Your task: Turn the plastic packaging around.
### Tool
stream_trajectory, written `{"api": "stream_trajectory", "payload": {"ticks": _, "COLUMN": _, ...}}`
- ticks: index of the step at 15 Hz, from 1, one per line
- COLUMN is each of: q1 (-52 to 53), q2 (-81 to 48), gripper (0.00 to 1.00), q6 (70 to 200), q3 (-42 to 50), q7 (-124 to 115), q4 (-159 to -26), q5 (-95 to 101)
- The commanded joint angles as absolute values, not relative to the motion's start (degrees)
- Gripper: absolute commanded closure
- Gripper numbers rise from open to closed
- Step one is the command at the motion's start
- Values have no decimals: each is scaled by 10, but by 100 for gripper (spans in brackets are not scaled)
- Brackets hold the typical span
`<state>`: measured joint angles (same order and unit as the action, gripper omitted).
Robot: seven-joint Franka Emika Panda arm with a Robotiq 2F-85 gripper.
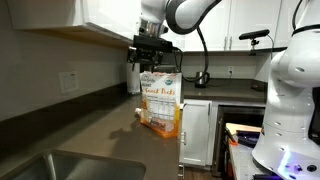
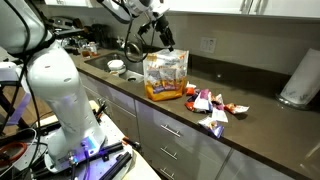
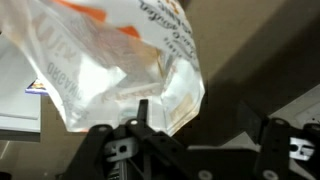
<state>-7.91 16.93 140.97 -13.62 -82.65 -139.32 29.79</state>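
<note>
- One claw (image 1: 150, 48) is hanging just above the top edge of the plastic packaging (image 1: 161, 100), which is standing upright directly beneath it on the dark countertop (image 1: 90, 125), near the counter's front edge.
- In the wrist view the jaws are standing wide apart and are gripping nothing. The crinkled upper part of the pouch is lying partly in the gap, close against one finger (image 3: 141, 112), while the other finger (image 3: 266, 130) is sitting well clear of it. Whether the near finger is touching the plastic, I cannot tell.
- In an exterior view the printed face with its round green logo is facing the camera, and the orange base is resting flat below the claw.
- Nothing is showing which way the pouch should end up facing, so how much of the turn is done cannot be read. With the jaws open over the top, I am judging that closing on the top, rotating the pouch and letting go are all remaining.
- Scattered snack wrappers (image 2: 212, 108) are lying well off to one side of the claw, and a paper-towel roll (image 2: 297, 78) is standing farther beyond them.
</note>
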Motion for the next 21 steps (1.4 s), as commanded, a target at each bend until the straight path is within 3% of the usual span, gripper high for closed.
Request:
{"api": "stream_trajectory", "payload": {"ticks": 1, "q1": -76, "q2": 159, "gripper": 32, "q6": 1425, "q3": -132, "q7": -851, "q4": -1398, "q5": 323}}
{"api": "stream_trajectory", "payload": {"ticks": 2, "q1": -76, "q2": 157, "gripper": 43, "q6": 1428, "q3": -131, "q7": -854, "q4": -1401, "q5": 324}}
{"api": "stream_trajectory", "payload": {"ticks": 3, "q1": -77, "q2": 154, "gripper": 44, "q6": 1431, "q3": -131, "q7": -856, "q4": -1406, "q5": 326}}
{"api": "stream_trajectory", "payload": {"ticks": 5, "q1": -75, "q2": 146, "gripper": 67, "q6": 1440, "q3": -130, "q7": -855, "q4": -1414, "q5": 326}}
{"api": "stream_trajectory", "payload": {"ticks": 10, "q1": -47, "q2": 136, "gripper": 99, "q6": 1466, "q3": -118, "q7": -799, "q4": -1428, "q5": 295}}
{"api": "stream_trajectory", "payload": {"ticks": 21, "q1": 12, "q2": 185, "gripper": 100, "q6": 1459, "q3": -79, "q7": -506, "q4": -1442, "q5": 228}}
